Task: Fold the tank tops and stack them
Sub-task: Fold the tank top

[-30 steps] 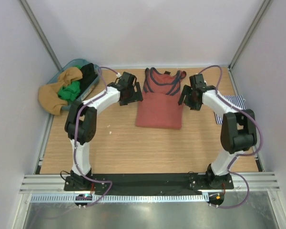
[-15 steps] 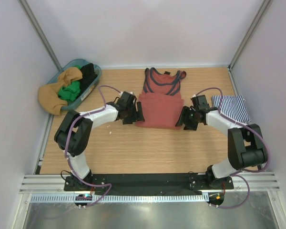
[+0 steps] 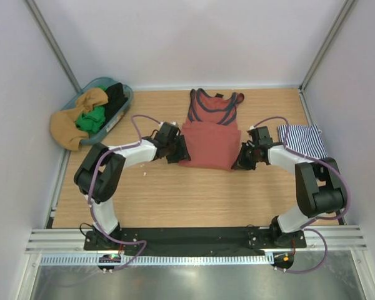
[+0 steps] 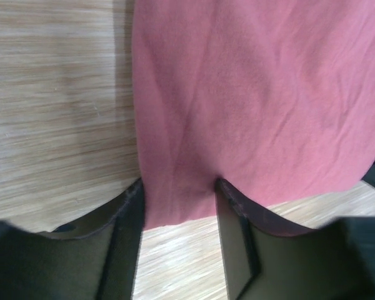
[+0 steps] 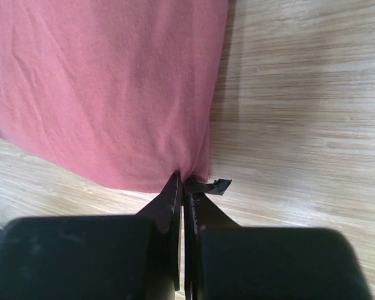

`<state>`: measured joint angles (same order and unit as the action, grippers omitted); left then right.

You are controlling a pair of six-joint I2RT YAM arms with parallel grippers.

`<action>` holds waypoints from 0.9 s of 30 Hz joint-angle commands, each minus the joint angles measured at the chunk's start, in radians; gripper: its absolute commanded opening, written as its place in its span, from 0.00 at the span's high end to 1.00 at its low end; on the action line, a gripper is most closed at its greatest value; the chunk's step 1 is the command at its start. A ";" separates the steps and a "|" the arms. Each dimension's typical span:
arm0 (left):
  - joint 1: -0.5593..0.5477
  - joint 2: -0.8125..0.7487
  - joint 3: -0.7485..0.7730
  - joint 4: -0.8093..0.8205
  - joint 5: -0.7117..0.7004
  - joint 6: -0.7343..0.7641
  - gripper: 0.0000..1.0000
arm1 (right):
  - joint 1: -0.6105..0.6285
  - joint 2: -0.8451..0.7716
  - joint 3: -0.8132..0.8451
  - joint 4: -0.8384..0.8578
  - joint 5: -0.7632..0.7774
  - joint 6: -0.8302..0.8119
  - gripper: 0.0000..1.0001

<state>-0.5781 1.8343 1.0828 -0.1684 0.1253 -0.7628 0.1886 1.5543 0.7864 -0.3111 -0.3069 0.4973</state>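
Observation:
The rust-red tank top (image 3: 207, 140) lies flat at the middle of the wooden table, its navy-trimmed straps toward the back. My left gripper (image 3: 179, 151) sits at its near left corner; in the left wrist view the jaws (image 4: 178, 200) stand apart, straddling that corner of the red cloth (image 4: 250, 94). My right gripper (image 3: 242, 160) is at the near right corner, and in the right wrist view it (image 5: 184, 181) is shut on the hem of the red cloth (image 5: 106, 87). The striped tank top (image 3: 303, 140) lies folded at the right edge.
A blue basket (image 3: 106, 106) holding tan, green and black clothes stands at the back left. White walls close in the table on three sides. A frayed dark scrap (image 5: 215, 185) sticks out at my right fingertip.
Both arms came down from beside the straps to the red top's near corners. The right jaws closed on the hem, and the left jaws narrowed around the other corner.

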 commanded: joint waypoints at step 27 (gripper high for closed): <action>-0.377 -0.429 -0.392 -0.187 -0.237 -0.243 1.00 | 0.299 -0.493 -0.122 -0.560 0.448 0.345 0.99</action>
<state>-0.9081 1.4609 0.7063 -0.2882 -0.0372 -0.9440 0.4583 1.1389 0.6903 -0.7589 0.0429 0.7349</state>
